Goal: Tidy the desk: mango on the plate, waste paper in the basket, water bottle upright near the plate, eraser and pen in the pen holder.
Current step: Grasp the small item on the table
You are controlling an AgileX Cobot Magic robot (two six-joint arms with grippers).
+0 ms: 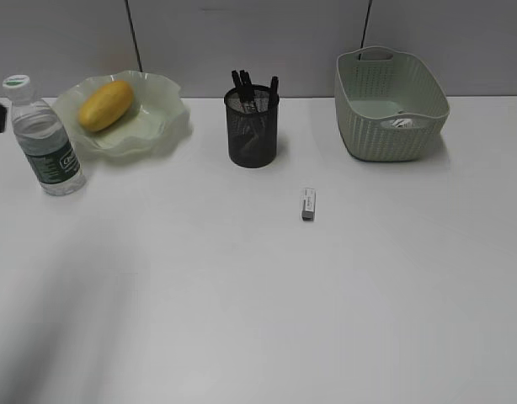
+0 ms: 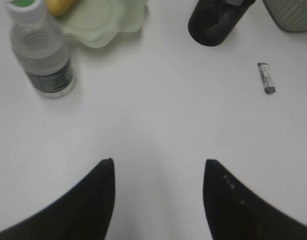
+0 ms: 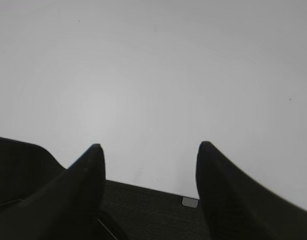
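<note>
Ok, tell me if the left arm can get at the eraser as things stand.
Probably yes. The left tool is open and holds nothing, and the eraser lies alone on bare desk ahead and to its right, apart from the pen holder. Nothing sits between them.

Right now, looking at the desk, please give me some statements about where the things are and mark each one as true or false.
1. The mango lies on the plate. True.
2. The water bottle lies on its side. False: it stands upright beside the plate.
3. The eraser is inside the pen holder. False: it lies on the desk, in front of the holder and a little to the right.
4. The waste paper is in the basket. True.
5. The left hand holds the eraser. False: it is open and holds nothing.
6. The right hand is open and holds nothing. True.
</note>
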